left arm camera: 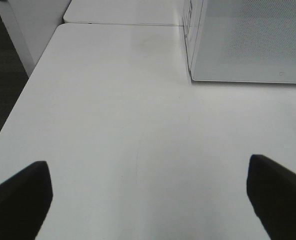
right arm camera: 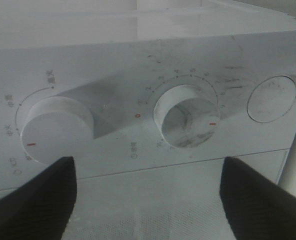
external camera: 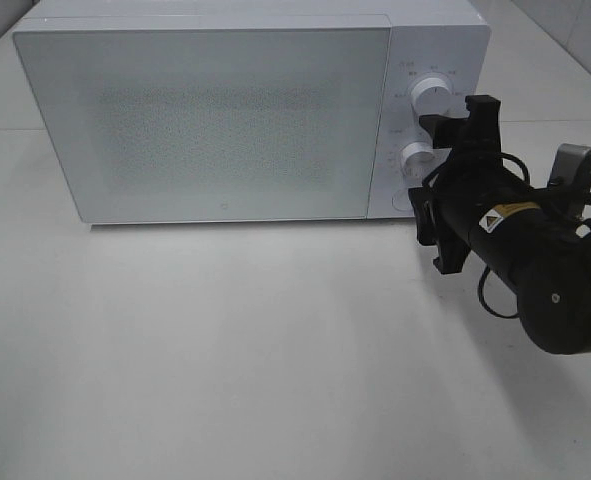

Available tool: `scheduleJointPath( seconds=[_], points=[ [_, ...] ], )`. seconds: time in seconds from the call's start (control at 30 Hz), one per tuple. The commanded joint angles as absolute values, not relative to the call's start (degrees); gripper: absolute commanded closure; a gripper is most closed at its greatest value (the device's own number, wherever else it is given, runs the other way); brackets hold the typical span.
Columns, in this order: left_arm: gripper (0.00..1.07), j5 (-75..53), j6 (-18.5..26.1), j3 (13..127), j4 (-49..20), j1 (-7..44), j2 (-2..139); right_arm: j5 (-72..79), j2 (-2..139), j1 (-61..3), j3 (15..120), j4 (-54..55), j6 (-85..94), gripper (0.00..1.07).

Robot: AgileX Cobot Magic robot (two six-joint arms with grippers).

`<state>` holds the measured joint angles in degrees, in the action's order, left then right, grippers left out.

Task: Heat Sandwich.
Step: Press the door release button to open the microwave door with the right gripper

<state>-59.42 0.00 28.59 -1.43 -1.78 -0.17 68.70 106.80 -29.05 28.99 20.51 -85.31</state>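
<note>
left gripper (left arm camera: 148, 165) is out of the high view; its wrist cam is showing fingers spread wide, nothing between them, hanging over bare table (external camera: 225, 350) off the microwave's left corner, probably parked clear of the work. microwave (external camera: 205, 110) is filling upper left and centre of the frame, door (external camera: 175, 60) closed. sandwich isn't showing anywhere; the frosted door is hiding the cavity, so likely inside, can't confirm. Right of the door: power knob (external camera: 433, 97), timer knob (external camera: 415, 157) under it. right gripper (external camera: 457, 118), right-centre of frame, is pointing at the panel with fingers apart, straddling the timer knob, holding nothing. The knob's red mark is sitting off zero, so time may already be dialled.
</note>
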Motion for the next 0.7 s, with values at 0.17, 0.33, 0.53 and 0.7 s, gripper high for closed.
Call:
scheduleJointPath(
  seconds=[0.17, 0.33, 0.53, 0.7],
  points=[
    [0.05, -58.84, -0.34, 28.3, -1.78, -2.01, -1.72, 56.95, 99.81, -28.71, 26.36, 15.99, -78.44, 0.31],
    [0.05, -58.84, -0.34, 28.3, -1.78, -2.01, -1.72, 44.0, 95.28, -28.71, 26.36, 14.9, -67.21, 0.31],
    [0.05, -58.84, -0.34, 28.3, -1.78, -2.01, -1.72, 34.09, 90.58, -28.71, 26.36, 15.36, -54.43, 0.31],
    [0.05, -58.84, -0.34, 28.3, -1.78, -2.01, -1.72, 24.35, 86.69, -28.71, 27.56, 15.36, -42.28, 0.31]
  ],
)
